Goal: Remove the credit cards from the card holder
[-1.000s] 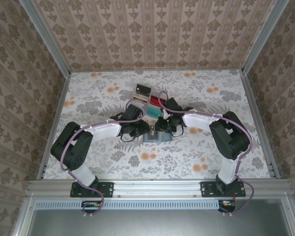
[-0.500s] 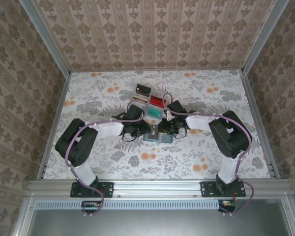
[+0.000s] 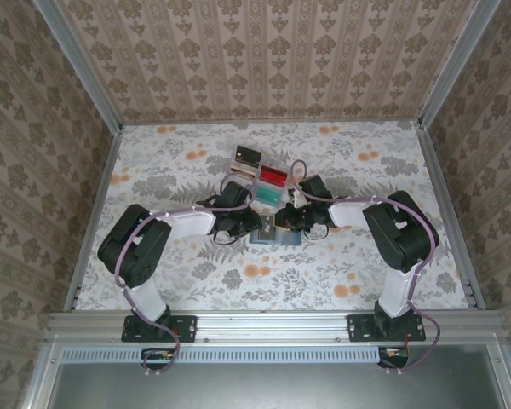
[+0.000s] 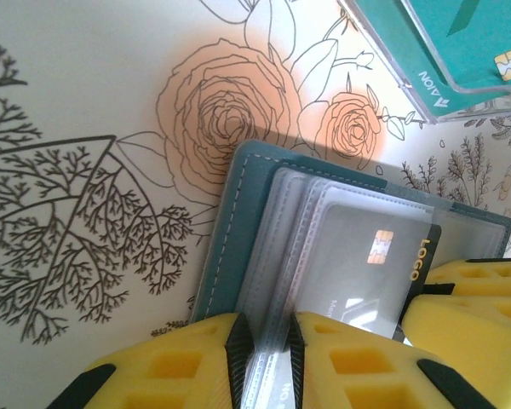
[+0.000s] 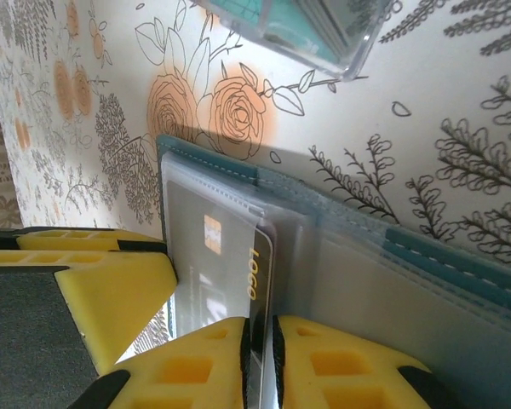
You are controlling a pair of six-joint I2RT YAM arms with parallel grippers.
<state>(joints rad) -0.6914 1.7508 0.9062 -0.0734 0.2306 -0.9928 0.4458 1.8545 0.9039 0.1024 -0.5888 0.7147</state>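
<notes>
The slate-blue card holder lies open on the floral table, its clear sleeves fanned out. My left gripper is shut on a bundle of those clear sleeves, beside the blue cover. A black credit card with a gold chip and "LOGO" sits in a sleeve, one edge sticking out. My right gripper is partly open around that protruding edge of the black card, with the holder's other panel to its right. In the top view both grippers, left and right, meet over the holder.
A clear compartment tray just behind the holder contains a red card, a teal card and a dark card. Its teal card lies close to the holder. Metal rails bound the table.
My right gripper has stayed over the holder, its wrist turning a little. The left gripper edged slightly right and stays on the sleeves.
</notes>
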